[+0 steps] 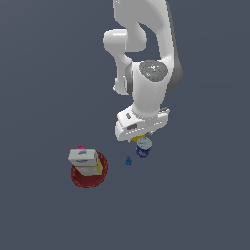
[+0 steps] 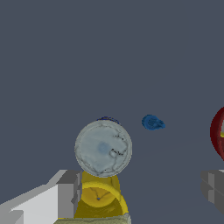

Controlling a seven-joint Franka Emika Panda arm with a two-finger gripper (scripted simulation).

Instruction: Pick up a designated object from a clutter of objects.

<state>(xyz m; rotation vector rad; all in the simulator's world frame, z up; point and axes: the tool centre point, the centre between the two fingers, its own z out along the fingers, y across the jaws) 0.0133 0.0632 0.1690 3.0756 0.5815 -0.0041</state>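
Observation:
The dark blue can (image 1: 143, 146) with a pale grey-white lid stands upright on the floor, just under my hand in the exterior view. In the wrist view its round lid (image 2: 103, 148) fills the middle, with the yellow cup (image 2: 99, 197) right beside it. My gripper (image 2: 140, 192) hangs above them, open and empty. One finger (image 2: 68, 192) is near the cup and can, the other (image 2: 214, 188) is far off to the side. In the exterior view my hand hides the gripper (image 1: 140, 134) fingertips and most of the yellow cup (image 1: 139, 138).
A tiny bright blue piece (image 1: 128, 161) (image 2: 152, 122) lies close to the can. A dark red plate (image 1: 88, 178) (image 2: 217, 133) at the exterior view's left carries a white box (image 1: 83, 157) stacked on a yellow box (image 1: 96, 169). A small pink thing (image 1: 80, 147) sits behind them.

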